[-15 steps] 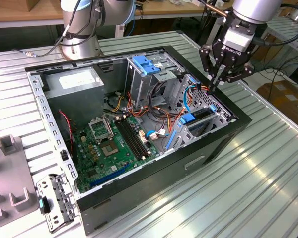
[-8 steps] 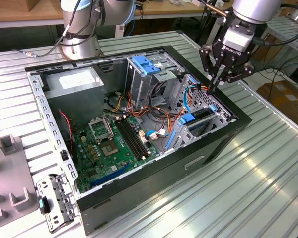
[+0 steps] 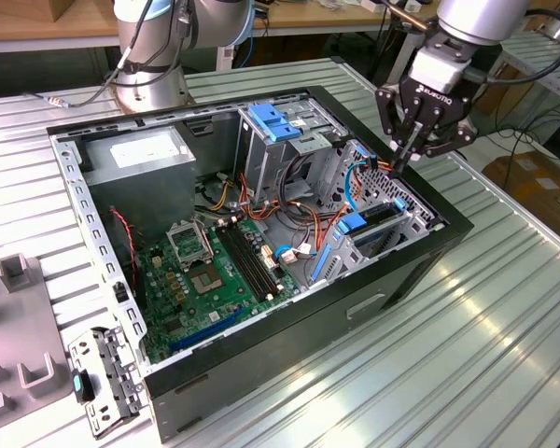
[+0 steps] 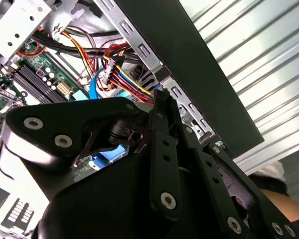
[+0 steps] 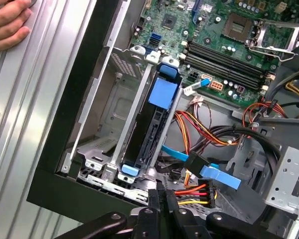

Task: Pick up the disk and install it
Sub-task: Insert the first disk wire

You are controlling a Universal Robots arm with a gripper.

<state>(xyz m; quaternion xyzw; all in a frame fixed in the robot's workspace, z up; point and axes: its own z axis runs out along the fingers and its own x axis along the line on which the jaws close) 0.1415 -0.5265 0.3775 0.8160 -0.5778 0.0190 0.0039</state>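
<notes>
The disk [image 5: 152, 132] is seen seated on edge in the drive cage [image 5: 114, 119] at the front corner of the computer case [image 3: 373, 308]; the claw [image 3: 403, 154], clenched on a power cable's connector, is held just above it beside the cables [image 5: 199, 191]. Pressing should be kept straight, clear of wiring.

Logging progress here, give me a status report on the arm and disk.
Black gripper shut on a power cable's connector, above drive cage. Dark blue-railed disk seated upright in its metal bay. Orange-red power cables bundled beside the fingertips.
</notes>
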